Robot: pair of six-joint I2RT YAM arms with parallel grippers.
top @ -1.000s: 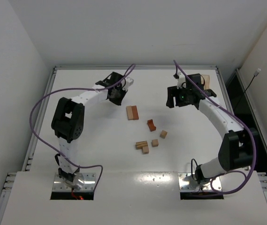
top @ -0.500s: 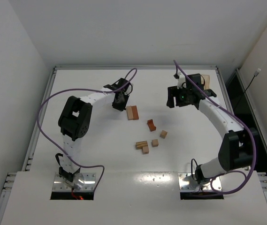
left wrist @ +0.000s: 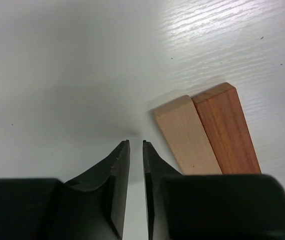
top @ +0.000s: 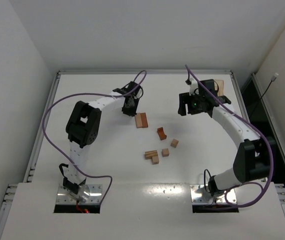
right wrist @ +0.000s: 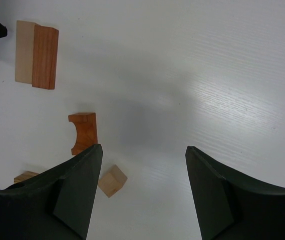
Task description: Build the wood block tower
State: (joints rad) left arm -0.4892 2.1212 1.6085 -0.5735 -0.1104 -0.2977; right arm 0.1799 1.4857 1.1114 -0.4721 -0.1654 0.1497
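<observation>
**Jaws on the left sit just beside the two bars, nearly closed**

Left jaws are almost closed. Only a thin slit shows between them, and nothing is in it. They hang low over the tabletop [top: 102, 150], tips pointing down. My guess is they are lining up on the bars and must open wider before they can grab one.

The tan bar [left wrist: 186, 135] and the red bar [left wrist: 226, 130] lie flat, side by side and touching. They are just to the right of the tips in the left wrist view, not between them. Lying together like that, they look like a good wide bottom for the tower.

Right jaws are wide open and hold nothing. They hang higher up and off to the side, likely waiting out of the way.

No tower stands yet. The blocks [top: 157, 140] are spread out in the middle of the tabletop, all lying down. In the right wrist view, the arch block [right wrist: 83, 132] and a small cube [right wrist: 112, 181] show close by the left-hand tip, but neither one is between the right jaws.
</observation>
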